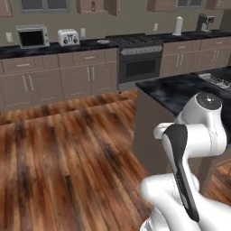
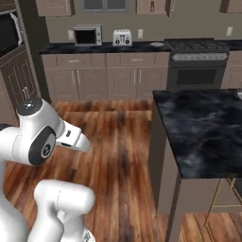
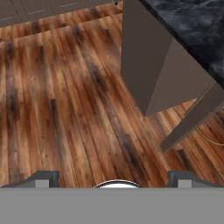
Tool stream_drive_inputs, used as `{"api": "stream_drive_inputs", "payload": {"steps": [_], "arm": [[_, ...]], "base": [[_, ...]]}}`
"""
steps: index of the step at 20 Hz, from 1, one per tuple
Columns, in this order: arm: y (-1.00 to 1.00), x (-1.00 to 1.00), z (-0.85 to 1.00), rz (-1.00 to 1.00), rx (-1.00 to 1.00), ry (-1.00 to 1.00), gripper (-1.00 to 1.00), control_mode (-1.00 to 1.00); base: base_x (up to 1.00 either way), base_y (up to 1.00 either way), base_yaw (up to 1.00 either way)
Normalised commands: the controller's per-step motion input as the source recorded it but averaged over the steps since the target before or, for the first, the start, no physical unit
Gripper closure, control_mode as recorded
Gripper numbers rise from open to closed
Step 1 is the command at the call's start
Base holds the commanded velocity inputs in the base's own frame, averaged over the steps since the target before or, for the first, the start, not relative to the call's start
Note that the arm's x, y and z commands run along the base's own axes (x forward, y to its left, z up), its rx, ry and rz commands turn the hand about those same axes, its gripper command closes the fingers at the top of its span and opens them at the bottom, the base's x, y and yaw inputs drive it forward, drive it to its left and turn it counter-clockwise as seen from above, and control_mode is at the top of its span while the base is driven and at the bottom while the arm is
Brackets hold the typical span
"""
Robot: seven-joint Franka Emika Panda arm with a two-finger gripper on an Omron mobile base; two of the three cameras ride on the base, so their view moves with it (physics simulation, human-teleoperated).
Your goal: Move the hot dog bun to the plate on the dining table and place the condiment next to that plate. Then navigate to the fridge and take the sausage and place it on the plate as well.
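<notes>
My gripper [image 3: 112, 178] hangs above the bare wooden floor [image 3: 65, 109]. It is open, its two dark fingertips [image 3: 41, 177] stand far apart, and nothing lies between them. A dark marble-topped island [image 3: 197, 30] rises just ahead and to the right of it. The same island [image 1: 180, 92] lies behind my folded arm in the left base view, and its top [image 2: 203, 137] is bare where it shows in the right base view. The hot dog bun, condiment, sausage and fridge are out of view.
A stove [image 1: 137, 58] stands in the back counter run. A toaster oven [image 1: 32, 37] and a white toaster [image 1: 68, 37] sit on the counter to its left. A stool [image 2: 227, 198] is tucked under the island. Open wood floor [image 1: 67, 149] stretches to the left.
</notes>
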Motion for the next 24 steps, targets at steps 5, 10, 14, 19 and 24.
{"api": "stream_drive_inputs", "payload": {"steps": [5, 10, 14, 19, 24], "arm": [[0.0, 0.0, 0.0, 0.0, 0.0, 0.0, -1.0, 1.0], [0.0, 0.0, 0.0, 0.0, 0.0, 0.0, -1.0, 1.0], [0.0, 0.0, 0.0, 0.0, 0.0, 0.0, -1.0, 1.0], [0.0, 0.0, 0.0, 0.0, 0.0, 0.0, -1.0, 1.0], [0.0, 0.0, 0.0, 0.0, 0.0, 0.0, -1.0, 1.0]], "base": [[1.0, 0.9, -0.22], [1.0, 0.62, -0.04], [1.0, 0.34, 0.0], [1.0, 0.1, 0.0], [1.0, 0.0, -0.02]]}}
